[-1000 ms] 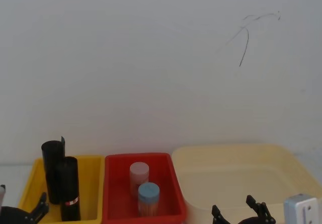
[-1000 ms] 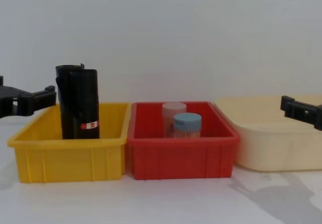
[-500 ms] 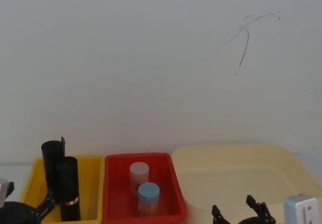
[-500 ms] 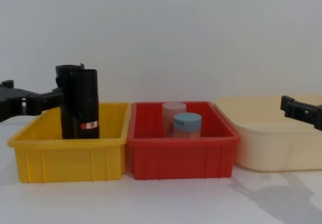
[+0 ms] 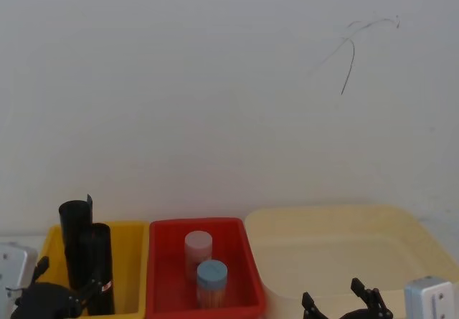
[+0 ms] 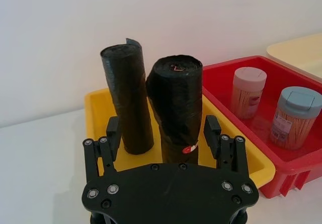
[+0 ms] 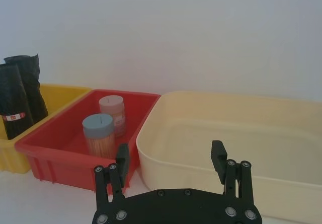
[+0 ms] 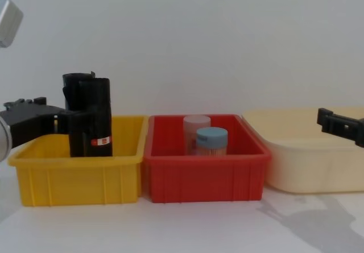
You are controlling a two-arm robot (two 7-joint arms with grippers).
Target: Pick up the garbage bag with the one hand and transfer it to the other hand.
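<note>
While the right gripper point(image 5: 333, 294) hangs low at the near edge of the cream tub point(image 5: 323, 218), its fingers spread with nothing between them, the left gripper point(image 6: 162, 126) is at the yellow bin point(image 8: 74, 179) at the left end of the row.

The garbage bag point(image 6: 176, 108) stands upright in that bin, its red-and-white label band low on the roll and facing the robot. A plain black roll point(image 6: 126, 98) stands upright just behind it and farther to the left. The two are so close that I cannot tell whether they touch.

In the left wrist view the left gripper's fingers are spread wide, one on each side of the garbage bag at about label height. One finger lies in front of the plain roll's lower part. The other sits on the robot's side of the bag. It looks as if neither pad presses the plastic, though the gap on the robot's side is too slim to be sure.

The red bin point(image 8: 205, 179) stands edge to edge with the yellow one and holds a pink-capped jar point(image 5: 199, 247) and, nearer the robot, a blue-capped jar point(image 5: 212, 276). The cream tub follows just beside the red bin's right-hand rim. Bare white table point(image 8: 187, 230) lies in front of all three containers, with a white wall point(image 8: 199, 37) behind them. The right gripper is well apart from the bag, with the whole red bin between them.
</note>
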